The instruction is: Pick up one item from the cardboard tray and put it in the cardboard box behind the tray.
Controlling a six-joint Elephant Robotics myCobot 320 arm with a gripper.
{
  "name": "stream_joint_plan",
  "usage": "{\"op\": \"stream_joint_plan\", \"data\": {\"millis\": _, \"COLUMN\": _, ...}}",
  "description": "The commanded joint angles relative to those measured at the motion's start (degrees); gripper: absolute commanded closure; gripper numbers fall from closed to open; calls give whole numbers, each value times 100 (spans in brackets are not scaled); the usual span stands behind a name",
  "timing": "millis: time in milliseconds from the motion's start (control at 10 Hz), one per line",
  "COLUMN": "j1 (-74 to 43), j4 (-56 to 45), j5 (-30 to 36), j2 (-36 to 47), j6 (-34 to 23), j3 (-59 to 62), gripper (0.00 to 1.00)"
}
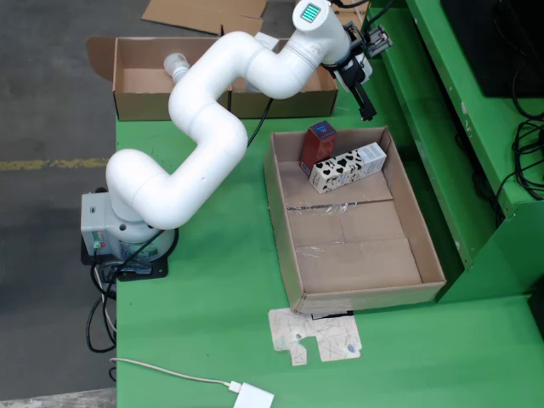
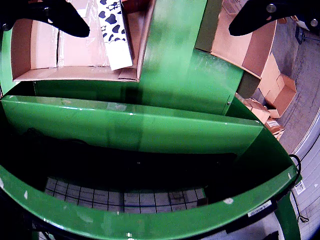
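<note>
the robot's pincer (image 1: 367,78) hangs spread and empty between the cardboard tray (image 1: 357,282) and the cardboard box (image 1: 140,98) on the green table (image 1: 212,331). the cow-print carton (image 1: 347,167) lies beside a red carton (image 1: 318,144) at the tray's far end. a clean grasp likely means descending past the tray's rear wall, with open floor on the near side

Tool (image 1: 367,100) hangs beyond tray (image 1: 425,246); two cartons (image 1: 344,166) inside.

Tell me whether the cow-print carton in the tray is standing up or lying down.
Lying down. The cow-print carton rests on its long side on the floor of the tray, at the far end, against the upright red box.
</note>
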Motion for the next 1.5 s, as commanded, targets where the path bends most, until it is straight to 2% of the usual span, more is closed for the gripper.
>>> {"op": "stream_joint_plan", "data": {"millis": 0, "j1": -83, "j4": 35, "j5": 121, "j2": 101, "j6": 11, "j3": 149, "gripper": 0}}
{"op": "stream_joint_plan", "data": {"millis": 900, "j1": -61, "j4": -128, "j5": 418, "j2": 211, "j6": 159, "j3": 149, "gripper": 0}}
{"op": "stream_joint_plan", "data": {"millis": 1000, "j1": -137, "j4": -365, "j5": 690, "j2": 274, "j6": 245, "j3": 149, "gripper": 0}}
{"op": "stream_joint_plan", "data": {"millis": 1100, "j1": -137, "j4": -365, "j5": 690, "j2": 274, "j6": 245, "j3": 149, "gripper": 0}}
{"op": "stream_joint_plan", "data": {"millis": 1400, "j1": -358, "j4": -1698, "j5": 1430, "j2": 657, "j6": 264, "j3": 149, "gripper": 0}}
